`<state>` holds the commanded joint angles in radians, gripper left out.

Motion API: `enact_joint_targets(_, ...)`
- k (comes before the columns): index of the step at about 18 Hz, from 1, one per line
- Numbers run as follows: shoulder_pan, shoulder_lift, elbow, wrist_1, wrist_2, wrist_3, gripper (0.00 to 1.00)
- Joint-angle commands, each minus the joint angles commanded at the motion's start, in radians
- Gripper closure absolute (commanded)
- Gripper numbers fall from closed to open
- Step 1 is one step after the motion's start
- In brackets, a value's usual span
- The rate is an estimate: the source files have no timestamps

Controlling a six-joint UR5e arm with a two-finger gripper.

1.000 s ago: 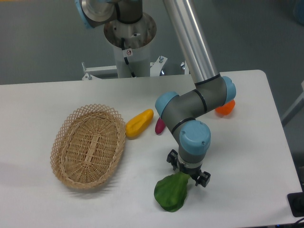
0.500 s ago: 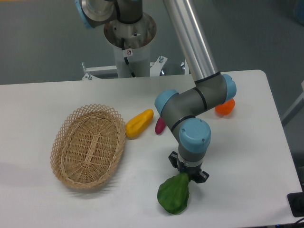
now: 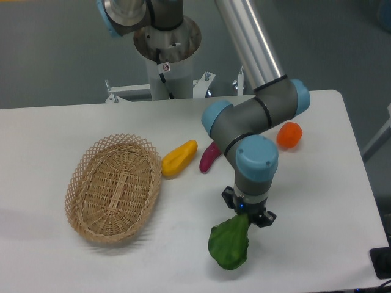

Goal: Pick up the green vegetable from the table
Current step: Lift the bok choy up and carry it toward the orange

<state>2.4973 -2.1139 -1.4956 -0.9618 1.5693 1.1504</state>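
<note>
Your one gripper [image 3: 247, 214] is clamped on the stem end of the single green vegetable [image 3: 230, 245], whose leaf hangs below it near the front edge of the white counter [image 3: 317, 207]. Count also on the counter: one wicker basket [image 3: 113, 188], one yellow piece [image 3: 178, 159], one purple piece [image 3: 208, 157], one orange piece [image 3: 289, 135].

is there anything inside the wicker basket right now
No, the wicker basket is empty; the green vegetable hangs at the gripper, away from the basket.
</note>
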Motion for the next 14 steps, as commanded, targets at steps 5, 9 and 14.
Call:
enact_joint_targets(5, 0.052, 0.055, 0.008, -0.044, 0.006, 0.002, 0.88)
enact_joint_targets(9, 0.100, 0.078, 0.047, -0.141, 0.005, 0.003, 0.88)
enact_joint_targets(14, 0.138, 0.077, 0.106, -0.218, 0.009, 0.096, 0.88)
